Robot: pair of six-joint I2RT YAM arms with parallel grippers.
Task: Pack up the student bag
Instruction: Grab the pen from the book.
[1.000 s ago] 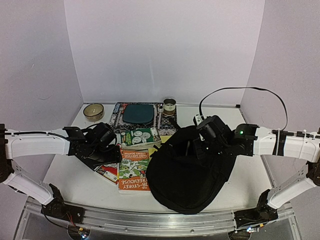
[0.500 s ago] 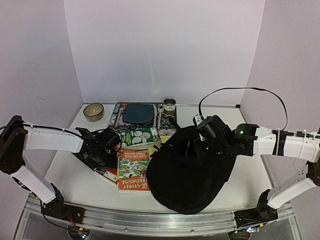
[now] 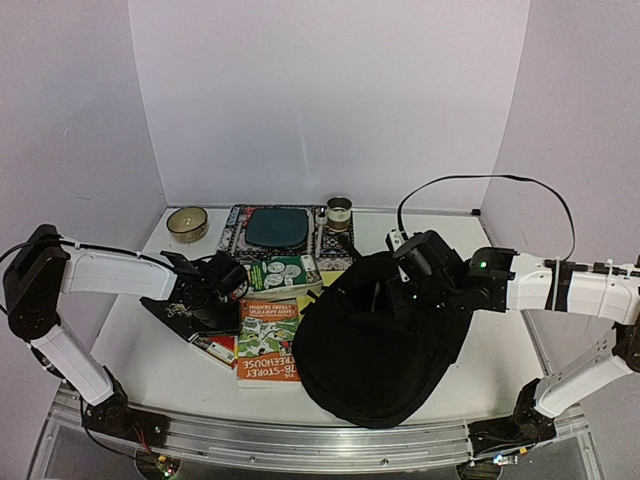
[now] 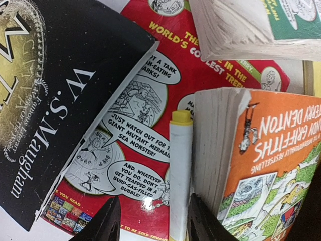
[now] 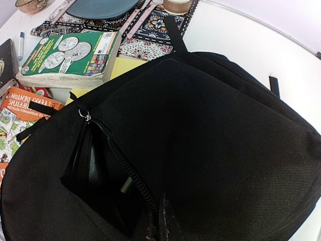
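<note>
The student bag [image 3: 375, 340] is a large black backpack lying at centre right, its zipper pocket open [image 5: 95, 160]. My right gripper [image 3: 402, 293] is shut on the fabric edge of that opening [image 5: 161, 221]. My left gripper [image 3: 218, 290] is low over the books at the left, open [image 4: 153, 226]. A white marker with a yellow cap [image 4: 179, 170] lies between its fingers, close to the right finger. The marker rests on a red book [image 4: 150, 115], against an orange book [image 4: 266, 150]. A black book [image 4: 55, 100] lies to the left.
A green book [image 3: 280, 272] lies on a yellow pad behind the orange book [image 3: 268, 335]. A teal pad on a patterned mat [image 3: 277, 227], a wooden bowl [image 3: 187, 222] and a small tin [image 3: 339, 211] stand at the back. A blue-capped marker [image 5: 21, 40] lies far left.
My left arm has swung forward and right, bringing its gripper down beside the orange book. The right arm and the bag have not moved.
</note>
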